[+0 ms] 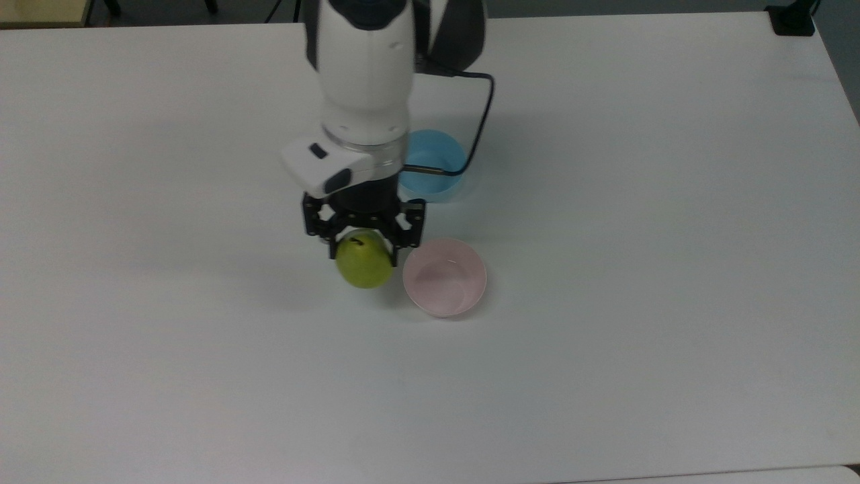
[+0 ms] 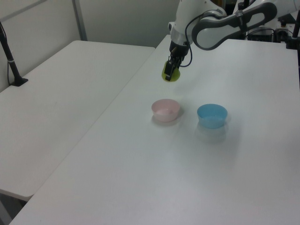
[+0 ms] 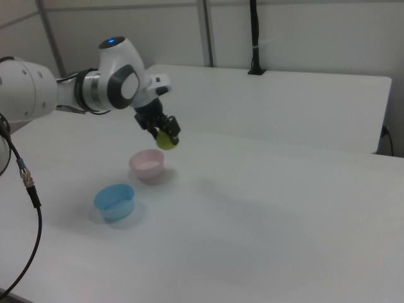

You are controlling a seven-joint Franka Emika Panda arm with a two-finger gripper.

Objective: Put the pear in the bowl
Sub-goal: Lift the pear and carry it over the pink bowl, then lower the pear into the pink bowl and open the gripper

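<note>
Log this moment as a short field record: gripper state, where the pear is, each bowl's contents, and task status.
gripper: the gripper is shut on the pear, held above the table
pear position: in the air, not yet over the pink bowl; in the top view it sits just off the bowl's left rim
pink bowl: upright, nothing in it
blue bowl: upright, nothing in it, partly behind the arm in the top view
bowl spacing: apart, not touching
task status: pear grasped and lifted, not yet placed
</note>
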